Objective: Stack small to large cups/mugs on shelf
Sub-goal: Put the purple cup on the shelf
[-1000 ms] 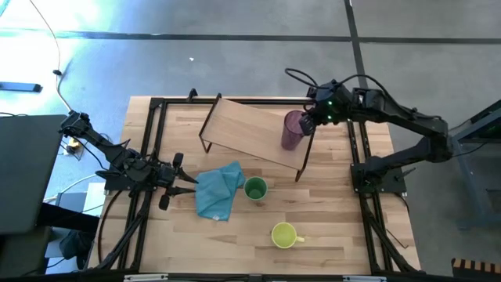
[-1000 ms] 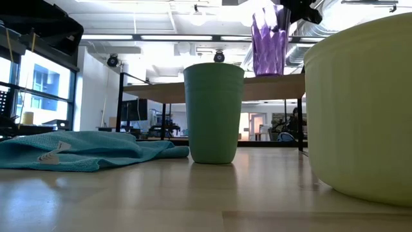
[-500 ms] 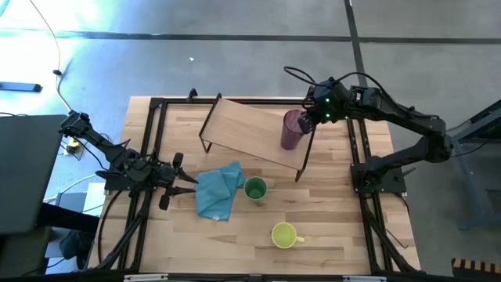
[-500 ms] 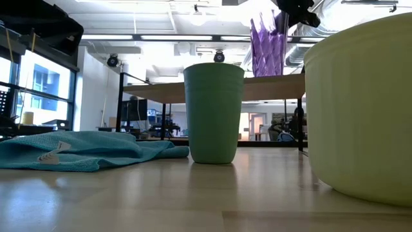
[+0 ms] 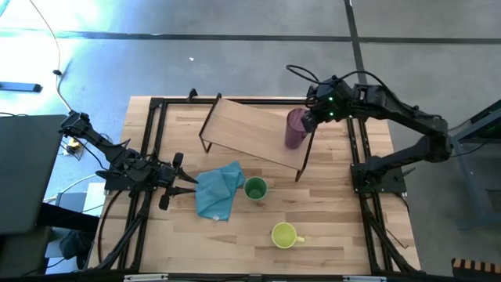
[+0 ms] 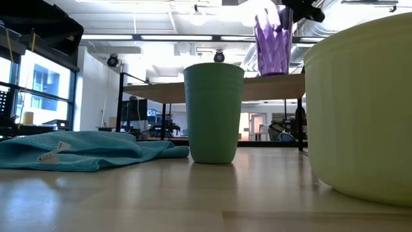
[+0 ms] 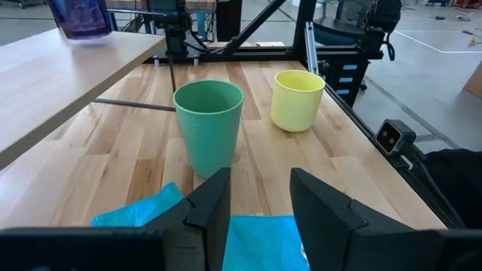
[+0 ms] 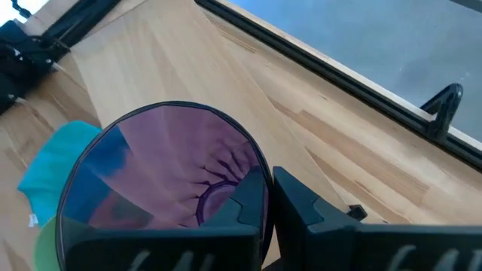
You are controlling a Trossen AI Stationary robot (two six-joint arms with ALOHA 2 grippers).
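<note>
The purple tumbler (image 5: 295, 128) is upright at the right end of the light-wood shelf (image 5: 243, 129); in the low view (image 6: 271, 42) its base is at the board's top. My right gripper (image 5: 311, 120) is shut on it. The green cup (image 5: 255, 188) stands on its base on the tabletop in front of the shelf. The yellow mug (image 5: 284, 234) stands nearer the front edge. My left gripper (image 5: 185, 185) is open and empty at the left, just beside the blue cloth (image 5: 218, 190), pointing at the green cup (image 7: 208, 124). My right gripper holds the tumbler's wall at the rim (image 8: 262, 181), on the side toward the table's right edge, one finger inside and one outside. The fingers slant down from the right. The tumbler is upright; I cannot tell whether its base rests on the shelf or hangs just above.
The blue cloth lies crumpled on the tabletop left of the green cup. Black frame rails (image 5: 149, 157) run along the table's left, right and far sides. The shelf stands on thin dark legs (image 5: 301, 166), with open board left of the tumbler.
My right gripper has shifted a little toward the table's right edge with the tumbler. The tumbler was upright half a second ago and is still upright now, slightly farther right on the shelf.
</note>
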